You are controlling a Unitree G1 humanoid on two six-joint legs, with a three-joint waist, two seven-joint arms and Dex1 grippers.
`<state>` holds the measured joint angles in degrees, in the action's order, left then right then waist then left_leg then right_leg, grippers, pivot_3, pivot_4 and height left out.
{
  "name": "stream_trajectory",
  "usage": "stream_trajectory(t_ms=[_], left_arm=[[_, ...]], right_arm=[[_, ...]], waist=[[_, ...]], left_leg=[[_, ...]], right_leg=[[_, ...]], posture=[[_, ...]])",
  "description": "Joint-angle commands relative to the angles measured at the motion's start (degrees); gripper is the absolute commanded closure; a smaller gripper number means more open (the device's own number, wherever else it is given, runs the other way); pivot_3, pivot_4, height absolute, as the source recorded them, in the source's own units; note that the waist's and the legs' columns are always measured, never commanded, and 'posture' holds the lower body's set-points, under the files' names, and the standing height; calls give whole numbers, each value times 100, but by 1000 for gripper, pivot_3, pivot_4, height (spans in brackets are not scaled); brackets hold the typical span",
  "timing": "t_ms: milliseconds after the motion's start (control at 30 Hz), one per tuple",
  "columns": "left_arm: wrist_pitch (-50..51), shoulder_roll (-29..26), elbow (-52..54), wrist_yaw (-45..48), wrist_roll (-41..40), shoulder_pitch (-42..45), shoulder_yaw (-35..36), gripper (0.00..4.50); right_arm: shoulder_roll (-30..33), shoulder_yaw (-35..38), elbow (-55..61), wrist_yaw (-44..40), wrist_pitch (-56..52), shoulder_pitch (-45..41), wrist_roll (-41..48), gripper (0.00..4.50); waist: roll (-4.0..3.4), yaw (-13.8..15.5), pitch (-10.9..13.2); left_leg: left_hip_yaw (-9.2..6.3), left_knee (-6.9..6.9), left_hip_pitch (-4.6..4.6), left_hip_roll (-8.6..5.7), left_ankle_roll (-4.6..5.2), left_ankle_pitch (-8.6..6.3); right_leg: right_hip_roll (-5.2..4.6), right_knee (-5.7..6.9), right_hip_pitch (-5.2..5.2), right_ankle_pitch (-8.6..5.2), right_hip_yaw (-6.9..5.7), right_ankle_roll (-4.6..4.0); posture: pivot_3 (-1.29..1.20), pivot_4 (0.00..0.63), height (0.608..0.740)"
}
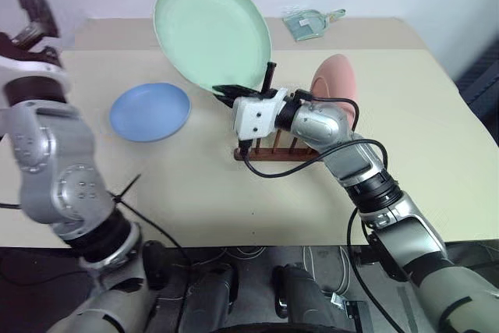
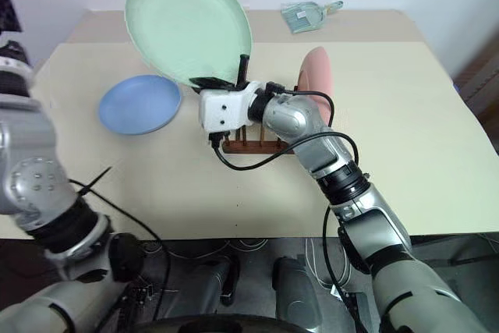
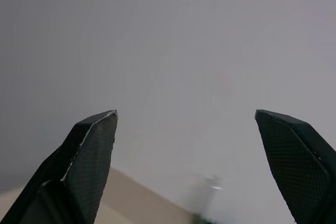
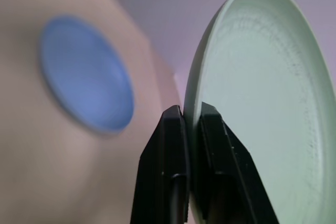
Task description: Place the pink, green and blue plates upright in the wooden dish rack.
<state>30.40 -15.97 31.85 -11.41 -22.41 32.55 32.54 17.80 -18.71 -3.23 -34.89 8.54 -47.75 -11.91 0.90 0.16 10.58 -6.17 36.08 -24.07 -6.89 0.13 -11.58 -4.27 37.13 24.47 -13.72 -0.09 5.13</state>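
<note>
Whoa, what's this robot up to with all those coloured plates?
It is loading plates into a small wooden dish rack on the table. The pink plate already stands upright in the rack. The right gripper is shut on the rim of the green plate, holding it raised above the rack. The left gripper is open, empty and lifted off to the side. The blue plate lies flat on the table, not yet picked up.

Three plates: green plate (image 1: 210, 30), blue plate (image 1: 150, 111), pink plate (image 1: 336, 79); one rack (image 1: 269, 152); one dustpan (image 1: 309, 21).
</note>
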Motion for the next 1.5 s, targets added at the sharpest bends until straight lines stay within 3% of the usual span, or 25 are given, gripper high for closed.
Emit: stream_trajectory(t_ms=[33,200,367,567,800,1367,1400,1500], left_arm=[[3,-585,-209,869,-23,-705,-62,49],[-117,-1066,-235,2086,-342,-1735,-383,49],[-212,-1586,330,4056,-628,-3230,-2013,49],[-149,-1552,411,4610,-861,-3411,-2720,49],[-175,-1442,296,4690,-888,-3219,-2881,49],[-250,-1323,283,4574,-808,-3214,-2852,49],[-252,-1313,288,4567,-802,-3218,-2852,0],[-266,-1302,273,4564,-793,-3213,-2853,0]], right_arm=[[-282,749,1132,-352,-1088,-86,1621,4500],[-417,1542,2332,-299,-3083,-23,3681,4500],[-401,2682,3006,964,-5182,360,5886,4500],[-484,3468,3205,2524,-6062,884,7506,4500],[-386,3545,3239,3531,-6163,1232,8290,4500],[-214,3360,2796,4636,-6091,1482,9201,4500],[-199,3346,2786,4665,-6084,1483,9226,3765],[-149,3293,2764,4678,-6045,1464,9240,2444]], waist=[[-2,-1,1],[-2,46,1],[-17,49,1],[-34,30,8],[-41,-5,11],[-43,2,13],[-43,2,13],[-44,5,13]], left_leg=[[-1,0,0,1,1,0],[-9,1,0,3,23,-24],[-1,-19,11,4,20,-33],[3,-41,5,20,17,-30],[8,-45,4,26,32,-18],[8,-44,2,27,33,-18],[8,-44,2,27,33,-18],[7,-44,1,27,33,-18]], right_leg=[[1,0,1,0,1,-1],[0,-5,0,2,0,-7],[-15,-17,-4,-13,2,-45],[-12,-11,13,-32,2,-79],[-9,-18,13,-35,-1,-81],[-8,-24,11,-36,-3,-80],[-8,-25,11,-36,-3,-80],[-8,-25,11,-36,-3,-80]], posture=[[0,150,735],[0,150,735],[0,150,735],[0,150,735],[0,150,735],[0,150,735],[0,150,735],[0,150,735]])
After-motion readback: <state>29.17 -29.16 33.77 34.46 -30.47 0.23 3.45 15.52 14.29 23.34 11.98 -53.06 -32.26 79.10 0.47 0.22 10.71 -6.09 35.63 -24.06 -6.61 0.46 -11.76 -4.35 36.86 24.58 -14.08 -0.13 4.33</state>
